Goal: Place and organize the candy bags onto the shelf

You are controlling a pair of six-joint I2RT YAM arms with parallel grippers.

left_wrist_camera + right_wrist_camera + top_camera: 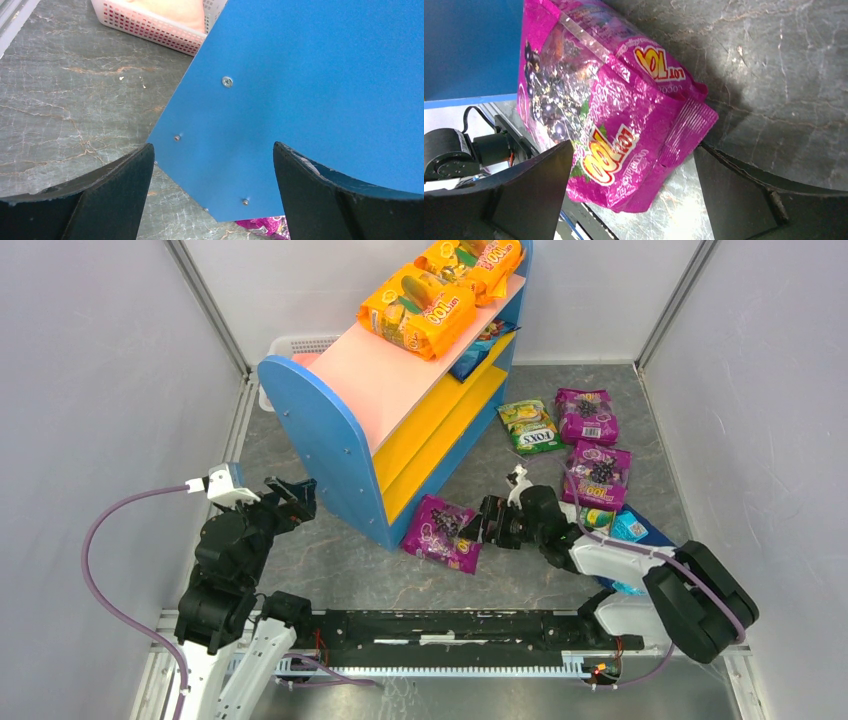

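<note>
Toward the front edge of the grey tabletop, just beside the blue-sided, pink-topped shelf, a glossy purple candy bag lies between the released jaws of the right gripper; pick-up seems in hand, and next they must clench and lift it.

shelf: on the worktop, left of centre, running slantwise from the middle towards the far edge
basket: far left corner, just behind the shelf
top bags: two on the top board, one behind the other, at its far end
inner bag: in the upper compartment, far end
near bag: on the worktop, just right of the shelf's near end
right bags: loose group on the worktop between the shelf and the right edge
right gripper: at the near bag's right end
</note>
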